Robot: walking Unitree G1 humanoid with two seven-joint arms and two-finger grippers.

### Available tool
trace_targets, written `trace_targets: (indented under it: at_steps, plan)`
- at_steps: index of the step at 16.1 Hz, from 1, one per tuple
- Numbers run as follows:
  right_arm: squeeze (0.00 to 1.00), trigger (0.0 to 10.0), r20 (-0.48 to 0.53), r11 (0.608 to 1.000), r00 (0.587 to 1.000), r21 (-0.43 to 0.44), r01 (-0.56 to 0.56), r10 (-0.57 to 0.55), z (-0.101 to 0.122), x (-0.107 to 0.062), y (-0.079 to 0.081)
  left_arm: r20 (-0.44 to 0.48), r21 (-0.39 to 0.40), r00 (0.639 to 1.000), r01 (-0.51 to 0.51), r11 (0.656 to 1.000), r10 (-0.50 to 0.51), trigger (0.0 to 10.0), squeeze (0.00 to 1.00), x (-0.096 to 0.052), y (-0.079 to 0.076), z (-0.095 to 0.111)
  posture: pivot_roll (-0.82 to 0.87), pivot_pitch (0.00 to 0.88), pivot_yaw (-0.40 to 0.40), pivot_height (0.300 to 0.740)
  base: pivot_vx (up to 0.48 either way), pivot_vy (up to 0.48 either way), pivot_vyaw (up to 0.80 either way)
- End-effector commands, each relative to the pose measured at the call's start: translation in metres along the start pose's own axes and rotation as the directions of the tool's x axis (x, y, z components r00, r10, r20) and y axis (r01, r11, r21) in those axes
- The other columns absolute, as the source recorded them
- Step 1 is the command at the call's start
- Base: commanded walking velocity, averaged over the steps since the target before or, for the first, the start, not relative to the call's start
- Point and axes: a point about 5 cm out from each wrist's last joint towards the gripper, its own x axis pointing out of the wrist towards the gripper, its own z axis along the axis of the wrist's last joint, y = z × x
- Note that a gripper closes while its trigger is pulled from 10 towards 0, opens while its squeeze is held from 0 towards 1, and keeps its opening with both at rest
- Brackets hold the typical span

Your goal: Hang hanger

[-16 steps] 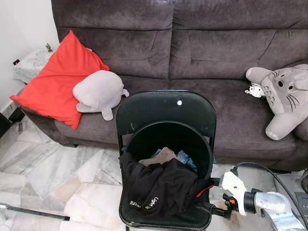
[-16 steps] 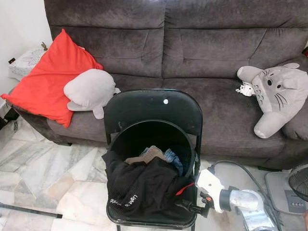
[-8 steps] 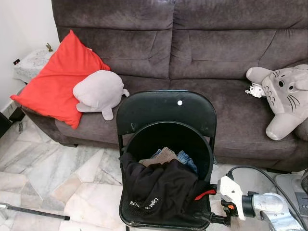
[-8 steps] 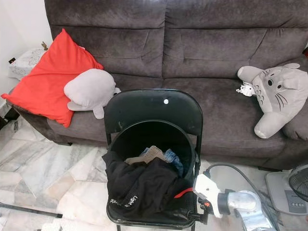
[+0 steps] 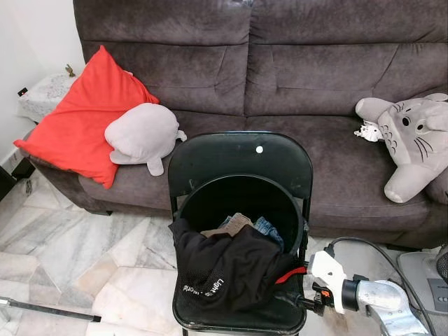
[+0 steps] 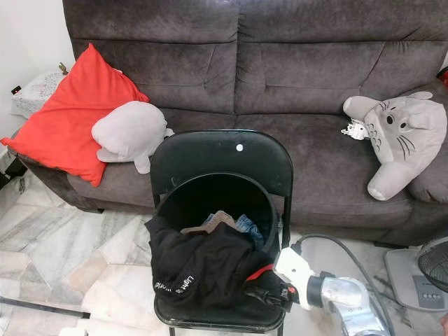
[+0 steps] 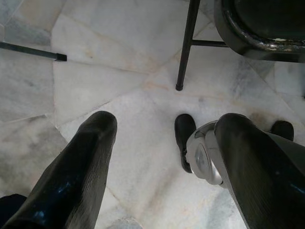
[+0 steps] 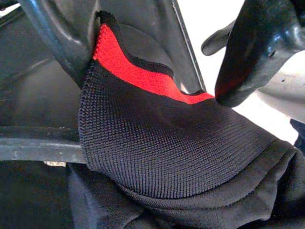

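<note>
- The right gripper (image 6: pixel 269 297) is open at the black garment's (image 5: pixel 224 269) red-trimmed hem at the chair (image 5: pixel 241 157) seat.
- The garment drapes over a bin (image 5: pixel 241 196) (on the chair).
- The left gripper (image 7: pixel 157 162), fingers spread, hangs above the floor (image 7: pixel 109 71).

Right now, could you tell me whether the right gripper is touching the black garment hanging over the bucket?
Touching. The right wrist view shows the right gripper with the black garment spread out between its open fingers, the red-trimmed edge against them.
</note>
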Motion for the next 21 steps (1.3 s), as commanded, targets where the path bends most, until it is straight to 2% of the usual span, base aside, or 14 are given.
trace_targets:
  at_steps: [1,8,15,21]
  plan:
    - [0.00,0.0,0.043,1.000,0.999,-0.019,-0.003,0.004,0.007,0.008,0.002,-0.044,0.006,0.999,-0.015,1.000,0.015,10.0,0.00,-0.003,0.005,-0.009,-0.04,0.125,0.121,0.721,0.000,0.000,0.00]
    - [0.00,0.0,0.050,1.000,0.999,-0.016,0.007,-0.007,0.005,0.011,0.006,-0.047,0.024,0.999,-0.012,1.000,0.013,10.0,0.00,-0.010,0.013,-0.015,-0.05,0.128,0.126,0.721,0.000,0.000,0.00]
    - [0.00,0.0,0.066,1.000,0.998,0.000,0.017,-0.017,0.003,0.013,0.010,-0.045,0.033,0.999,0.005,0.999,-0.004,10.0,0.00,-0.013,0.007,-0.024,-0.05,0.134,0.120,0.721,0.000,0.000,0.00]
    - [0.00,0.0,0.140,0.998,0.989,0.046,0.040,-0.047,0.002,0.016,0.024,-0.035,0.036,0.999,0.011,0.999,-0.010,10.0,0.00,-0.013,0.007,-0.022,-0.05,0.134,0.121,0.721,0.000,0.000,0.00]
